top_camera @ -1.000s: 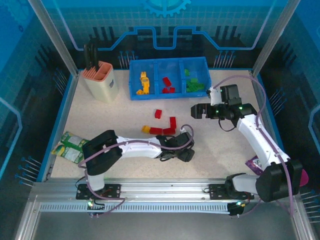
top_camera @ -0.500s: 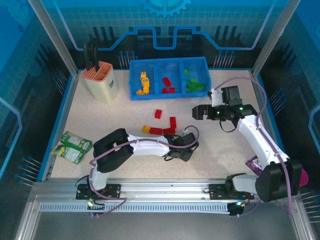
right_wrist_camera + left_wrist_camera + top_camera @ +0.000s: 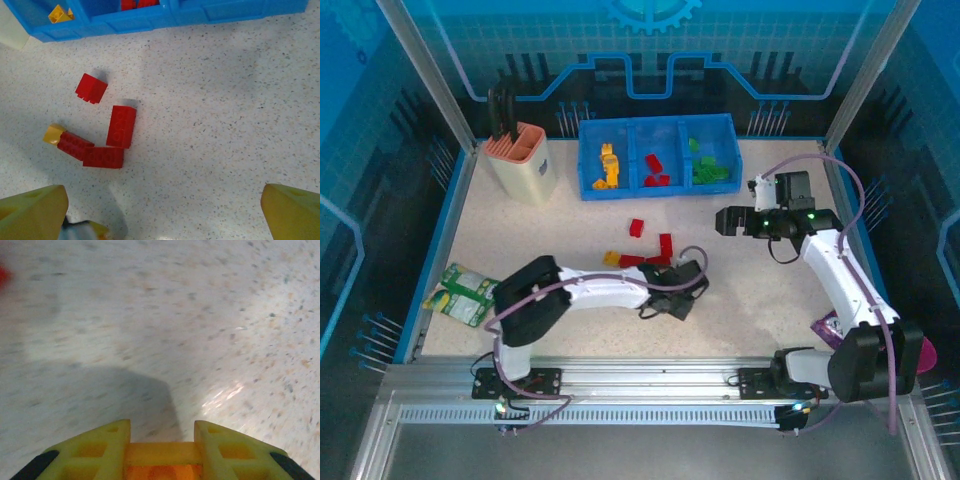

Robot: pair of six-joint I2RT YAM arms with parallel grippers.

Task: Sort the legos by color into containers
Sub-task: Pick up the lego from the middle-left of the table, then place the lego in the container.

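My left gripper (image 3: 680, 287) (image 3: 161, 427) is low over the table, just below the loose bricks, shut on a yellow-orange lego (image 3: 162, 459) that sits between its yellow fingers. Four red legos (image 3: 121, 126) (image 3: 636, 228) and a small yellow one (image 3: 52, 133) (image 3: 611, 258) lie loose in mid-table. My right gripper (image 3: 725, 220) (image 3: 162, 197) hangs open to their right, holding nothing. The blue three-part tray (image 3: 660, 192) (image 3: 150, 22) stands at the back, with yellow-orange bricks (image 3: 608, 165) on the left, red (image 3: 655, 170) in the middle and green (image 3: 710, 165) on the right.
A cream-and-salmon utensil holder (image 3: 523, 160) stands at the back left. A green-and-white snack packet (image 3: 465, 293) lies at the front left. A purple item (image 3: 825, 330) lies beside the right arm's base.
My left gripper has closed on the yellow-orange lego and shifted slightly left. The right gripper has drifted a little to the right, still open.
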